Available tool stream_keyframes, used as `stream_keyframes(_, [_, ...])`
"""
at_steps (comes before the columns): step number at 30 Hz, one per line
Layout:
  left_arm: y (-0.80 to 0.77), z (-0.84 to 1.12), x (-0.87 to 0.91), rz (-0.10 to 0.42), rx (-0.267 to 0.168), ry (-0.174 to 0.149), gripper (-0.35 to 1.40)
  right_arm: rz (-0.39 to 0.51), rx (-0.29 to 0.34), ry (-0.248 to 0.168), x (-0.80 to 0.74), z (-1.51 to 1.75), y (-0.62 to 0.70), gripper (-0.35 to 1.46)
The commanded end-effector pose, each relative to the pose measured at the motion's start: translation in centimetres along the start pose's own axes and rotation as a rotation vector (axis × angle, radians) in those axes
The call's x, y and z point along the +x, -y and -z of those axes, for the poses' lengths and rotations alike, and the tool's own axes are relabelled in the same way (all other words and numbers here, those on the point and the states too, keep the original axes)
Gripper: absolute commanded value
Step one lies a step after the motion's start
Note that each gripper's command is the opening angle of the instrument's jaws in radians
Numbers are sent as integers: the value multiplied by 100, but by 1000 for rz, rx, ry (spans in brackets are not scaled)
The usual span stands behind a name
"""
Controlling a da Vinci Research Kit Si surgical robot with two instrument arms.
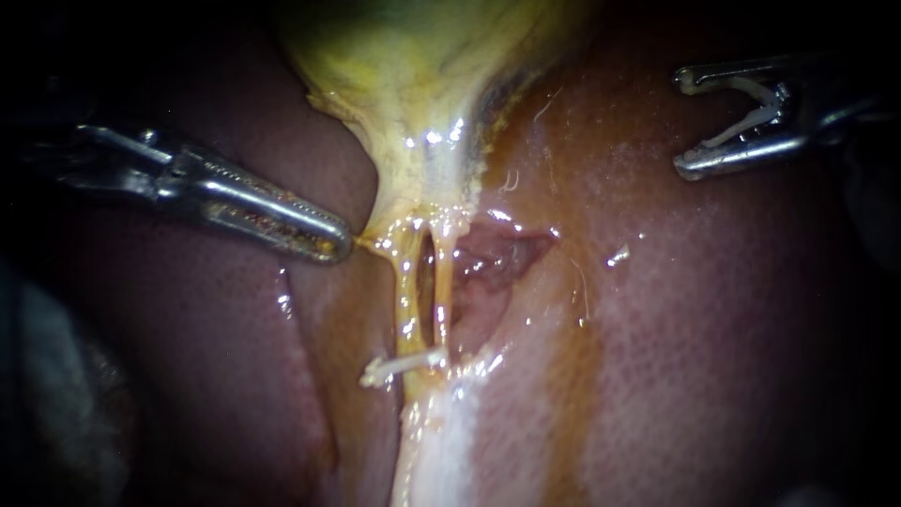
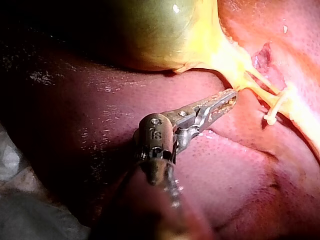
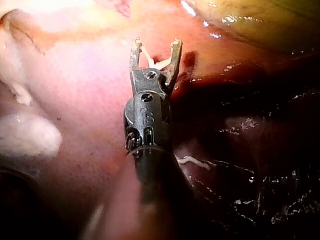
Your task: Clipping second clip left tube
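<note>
L instrument (image 1: pixel 343 246): silver, serrated jaws, screw at hinge | R instrument (image 1: pixel 683 124): silver, slim jaws, dark shaft

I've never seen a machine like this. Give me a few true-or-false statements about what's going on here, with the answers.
1. A small white clip already sits low on the thin yellow tubes. True.
2. The slim metal right instrument carries nothing in its pincer. False: an open white clip sits in it, touching both jaws.
3. The right instrument is touching the tubes. False: it hangs well apart from them, over the reddish-brown liver.
4. The tip of the slim metal left instrument lies against yellow tissue just below the yellow-green gallbladder. True.
</note>
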Motion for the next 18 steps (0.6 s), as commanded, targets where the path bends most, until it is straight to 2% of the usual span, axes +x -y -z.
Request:
stream_keyframes(1, [-1,3,1,0,-2,0,-35,0,0,0,0,0,0,50])
stream_keyframes(7, [-7,33,15,10,-3,-19,-35,0,0,0,0,0,1,50])
stream_keyframes(15, [-14,90,45,28,18,-91,-35,0,0,0,1,-1,2,50])
stream_keyframes(18, [-17,99,50,28,27,-98,-35,0,0,0,2,-2,2,50])
